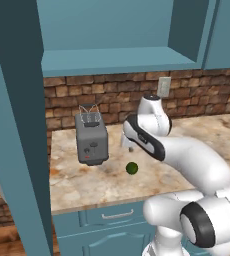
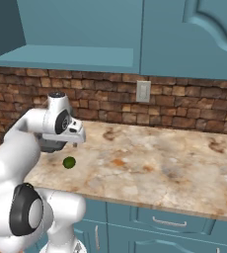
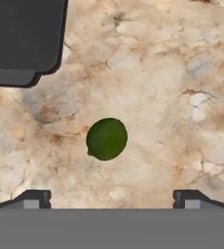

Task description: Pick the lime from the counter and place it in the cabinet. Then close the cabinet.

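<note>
Below me, the lime point(image 3: 106, 139) lay alone on the marbled counter point(image 3: 172, 87), centred between my jaws, which stood wide apart and held nothing. A dark toaster point(image 3: 24, 39) sat close by. Being round, the lime could have rolled aside had one fingertip point(image 3: 33, 198) touched it first during my descent.

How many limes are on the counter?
1. The lime lies on the counter, right of the toaster, below the open pincer. The arm could hide another.
</note>
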Motion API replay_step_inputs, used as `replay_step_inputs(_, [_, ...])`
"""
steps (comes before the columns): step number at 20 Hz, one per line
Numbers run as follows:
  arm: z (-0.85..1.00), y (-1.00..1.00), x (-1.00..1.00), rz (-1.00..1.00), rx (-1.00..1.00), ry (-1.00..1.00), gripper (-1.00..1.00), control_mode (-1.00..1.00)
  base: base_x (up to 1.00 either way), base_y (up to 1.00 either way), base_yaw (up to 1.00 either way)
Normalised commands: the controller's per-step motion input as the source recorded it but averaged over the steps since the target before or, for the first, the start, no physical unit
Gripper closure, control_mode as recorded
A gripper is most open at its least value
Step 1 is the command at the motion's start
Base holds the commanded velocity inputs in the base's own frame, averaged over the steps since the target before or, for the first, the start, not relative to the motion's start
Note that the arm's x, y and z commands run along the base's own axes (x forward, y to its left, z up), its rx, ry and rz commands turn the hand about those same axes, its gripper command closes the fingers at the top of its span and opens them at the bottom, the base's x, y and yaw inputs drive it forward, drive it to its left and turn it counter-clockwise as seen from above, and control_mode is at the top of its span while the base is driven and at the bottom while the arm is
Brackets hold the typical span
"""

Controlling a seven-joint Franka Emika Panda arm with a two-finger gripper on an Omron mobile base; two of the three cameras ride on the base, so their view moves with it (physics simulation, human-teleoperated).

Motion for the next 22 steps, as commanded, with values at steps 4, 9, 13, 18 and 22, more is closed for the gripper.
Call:
replay_step_inputs(4, [-0.44, 0.15, 0.20, 0.00, 0.00, 0.04, -1.00, -1.00, 0.00, 0.00, 0.00])
replay_step_inputs(9, [-0.41, 0.19, 0.10, 0.00, 0.00, 0.02, -1.00, -1.00, 0.00, 0.00, 0.00])
replay_step_inputs(13, [-0.39, 0.06, 0.06, 0.00, 0.00, 0.02, -1.00, -1.00, 0.00, 0.00, 0.00])
replay_step_inputs(18, [-0.36, 0.00, 0.00, 0.00, 0.00, 0.00, -1.00, -1.00, 0.00, 0.00, 0.00])
replay_step_inputs(22, [-0.33, 0.00, 0.00, 0.00, 0.00, 0.00, -1.00, -1.00, 0.00, 0.00, 0.00])
